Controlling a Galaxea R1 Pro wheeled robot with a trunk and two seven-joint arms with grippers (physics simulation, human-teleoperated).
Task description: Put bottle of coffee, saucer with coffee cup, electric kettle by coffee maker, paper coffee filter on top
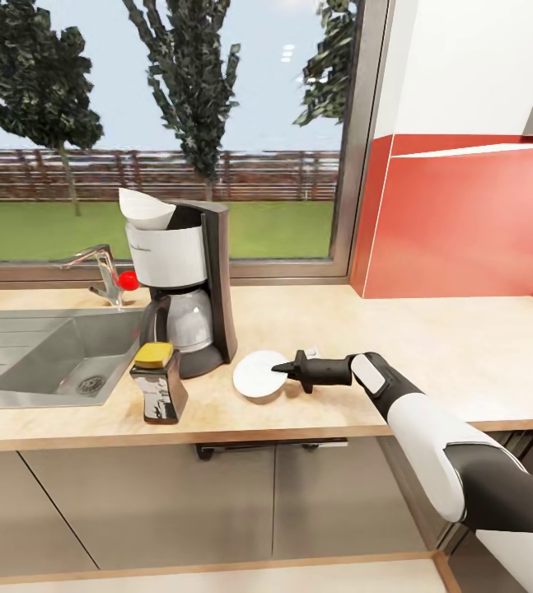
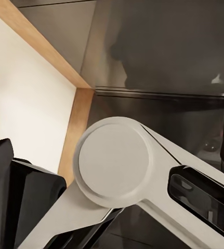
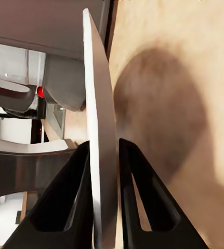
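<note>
The coffee maker (image 1: 188, 280) stands on the kitchen countertop (image 1: 431, 346) beside the sink, and the paper coffee filter (image 1: 144, 207) lies on its top. In front of it stands the bottle of coffee (image 1: 157, 383), a dark jar with a yellow lid. Just right of the machine's base is the white saucer (image 1: 256, 375), low over the wood. My right gripper (image 1: 278, 368) is shut on its right rim. In the right wrist view the saucer (image 3: 99, 129) shows edge-on between the black fingers (image 3: 70, 197), with the coffee maker's base (image 3: 65, 83) behind. The coffee cup, electric kettle and kitchen shelf are out of view.
A steel sink (image 1: 44, 354) with a tap (image 1: 101, 272) lies left of the machine. A red wall panel (image 1: 464, 222) closes the counter's right corner. Bare worktop stretches right of the saucer. The left wrist view takes in dark cabinet fronts (image 2: 158, 46) and my own white arm joint (image 2: 114, 158).
</note>
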